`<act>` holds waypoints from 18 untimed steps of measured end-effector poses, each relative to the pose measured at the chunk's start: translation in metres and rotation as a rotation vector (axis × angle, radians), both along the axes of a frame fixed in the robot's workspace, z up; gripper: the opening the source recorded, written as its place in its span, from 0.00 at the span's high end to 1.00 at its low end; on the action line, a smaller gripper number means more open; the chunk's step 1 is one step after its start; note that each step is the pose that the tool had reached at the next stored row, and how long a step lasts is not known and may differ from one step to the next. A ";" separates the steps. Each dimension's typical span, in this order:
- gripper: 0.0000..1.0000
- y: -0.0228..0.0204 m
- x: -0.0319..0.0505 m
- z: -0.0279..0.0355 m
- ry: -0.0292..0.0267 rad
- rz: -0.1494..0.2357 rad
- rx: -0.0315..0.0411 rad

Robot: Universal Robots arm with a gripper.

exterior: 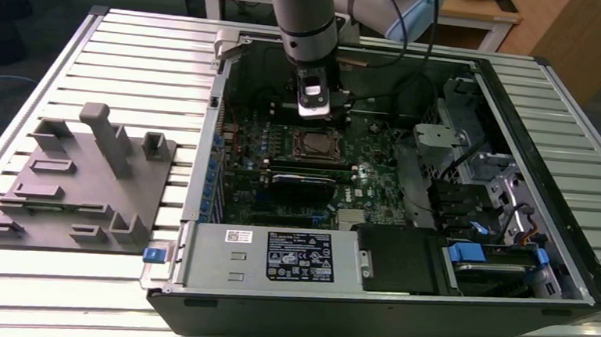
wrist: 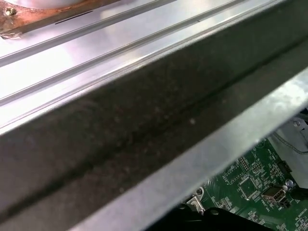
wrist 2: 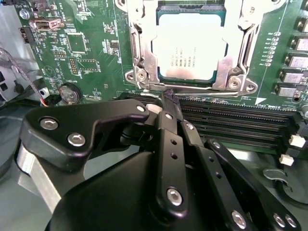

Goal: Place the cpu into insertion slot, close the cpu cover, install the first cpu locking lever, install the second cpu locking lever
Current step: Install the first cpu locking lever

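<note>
The cpu point(wrist 2: 190, 45) lies flat in the insertion slot point(wrist 2: 231, 83), its silver-grey top showing through the cut-out of the cpu cover point(wrist 2: 139, 53), which lies down over it. A thin metal locking lever point(wrist 2: 207, 88) runs along the socket edge nearest my gripper. My gripper point(wrist 2: 169, 98) has its black fingers point(wrist 2: 166, 130) pressed together, the tip right at that lever, with nothing held. In the exterior view the gripper point(exterior: 315, 113) hangs inside the open computer case just behind the socket point(exterior: 318, 144).
Long black card slots point(wrist 2: 231, 122) run between the gripper and the socket, and a coin battery point(wrist 2: 69, 92) sits beside them. The case wall point(wrist: 144, 125) rises close by. A grey fixture block point(exterior: 80, 186) stands at the exterior view's left; a labelled grey box point(exterior: 274, 255) and drive bays point(exterior: 494, 255) sit in front.
</note>
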State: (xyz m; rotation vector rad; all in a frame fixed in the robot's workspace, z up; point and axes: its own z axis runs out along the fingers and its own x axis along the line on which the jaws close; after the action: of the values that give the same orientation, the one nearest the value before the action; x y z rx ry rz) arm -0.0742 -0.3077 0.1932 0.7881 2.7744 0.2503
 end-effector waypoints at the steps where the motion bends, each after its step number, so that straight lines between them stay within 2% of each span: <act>1: 0.90 -0.0002 0.0000 -0.0003 -0.0002 0.000 -0.0002; 9: 0.90 -0.0011 0.0000 -0.0020 -0.0026 0.000 -0.0055; 18: 0.90 -0.0011 0.0002 -0.0045 -0.0040 0.000 -0.0048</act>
State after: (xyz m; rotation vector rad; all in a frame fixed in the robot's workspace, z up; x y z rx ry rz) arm -0.0740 -0.3088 0.1887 0.7858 2.7701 0.2448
